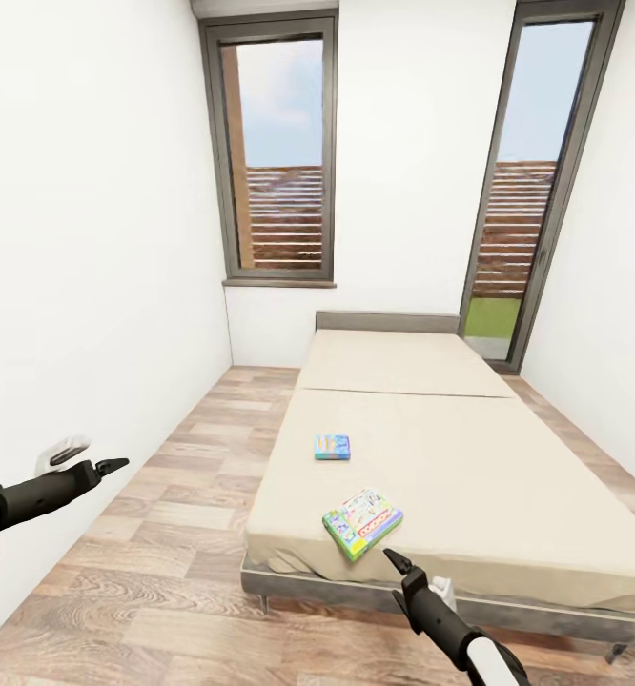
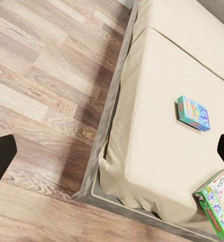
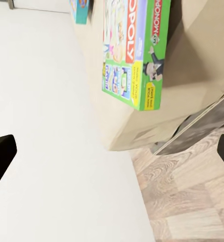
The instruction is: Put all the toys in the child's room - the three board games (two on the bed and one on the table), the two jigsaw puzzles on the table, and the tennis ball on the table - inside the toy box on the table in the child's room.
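Two board games lie on the beige bed (image 1: 470, 448). The small blue one (image 1: 332, 447) (image 2: 193, 113) rests near the bed's left side. A green Monopoly box (image 1: 362, 523) (image 2: 218, 201) (image 3: 137, 50) sits close to the foot corner. My right gripper (image 1: 415, 574) (image 3: 112, 156) hovers open just in front of the foot edge, a little short of the Monopoly box, holding nothing. My left gripper (image 1: 98, 459) (image 2: 112, 156) is open and empty over the floor to the left of the bed. The table and the toy box are out of view.
A wood-plank floor (image 1: 165, 514) runs along the bed's left side, bounded by a white wall (image 1: 89, 286). The bed's low grey headboard (image 1: 387, 321) stands against the far wall between two tall windows (image 1: 281, 162). A grey bed frame (image 1: 289, 579) lines the foot edge.
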